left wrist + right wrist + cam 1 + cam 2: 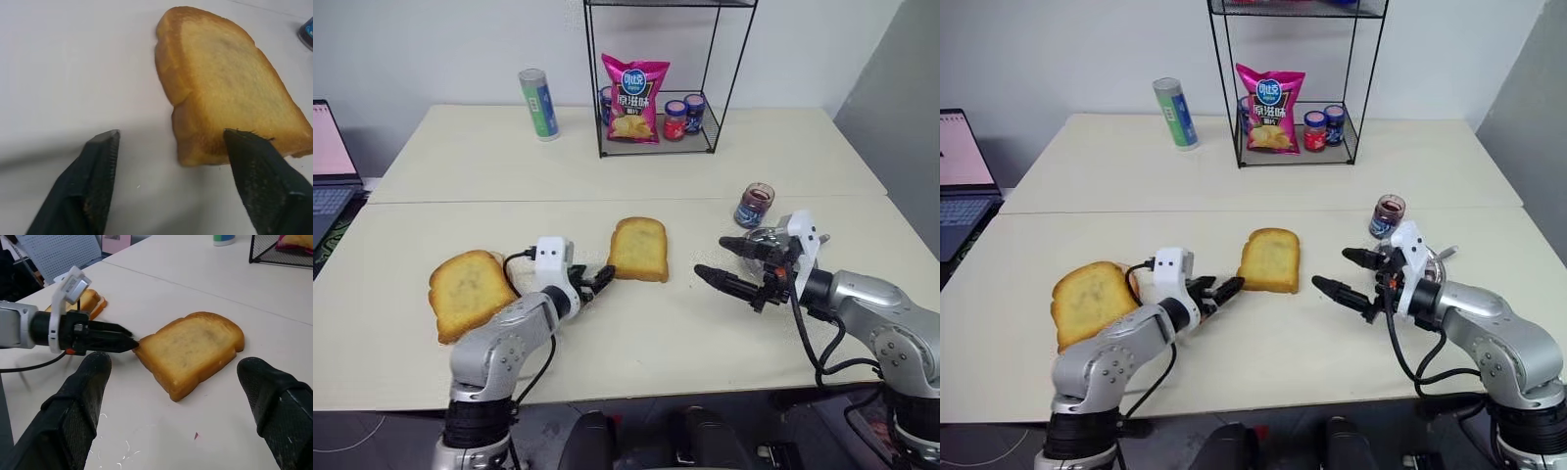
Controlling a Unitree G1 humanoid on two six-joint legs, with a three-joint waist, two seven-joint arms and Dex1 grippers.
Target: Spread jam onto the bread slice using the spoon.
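Bread slice [638,249] lies flat on the table [607,176], centre of the head-cam frame, w/ its rounded top toward the frame top and its squarer end toward the bottom, so long axis runs roughly up-down in the frame. No jam on it yet, surface looks bare golden-brown.

Left end effector [594,283] sits just left of and below the slice's lower-left corner. Fingers spread apart, nothing between them; in the left wrist cam one finger [259,171] overlaps the slice's near edge, the other stands out over bare table. Touching or just above the crust: can't tell.

Right end effector [727,262] hangs at frame right, well apart from the bread, fingers wide and empty, pointing left toward the slice.

Jam jar [755,205], clear glass w/ dark red-purple contents, stands upper right of the right end effector, near it. Something metallic glints right behind that end effector, prob. the steel dish; the spoon can't be made out, mostly hidden by the fingers.

Key relation, as I read it: spoon + jam are on the right arm's side, behind and beyond its fingers, while the fingers point at the bread. Right arm is plainly nearer for the pick-up but would need to swing back rightward first. Left arm is nearest to the slice, well placed to steady it.
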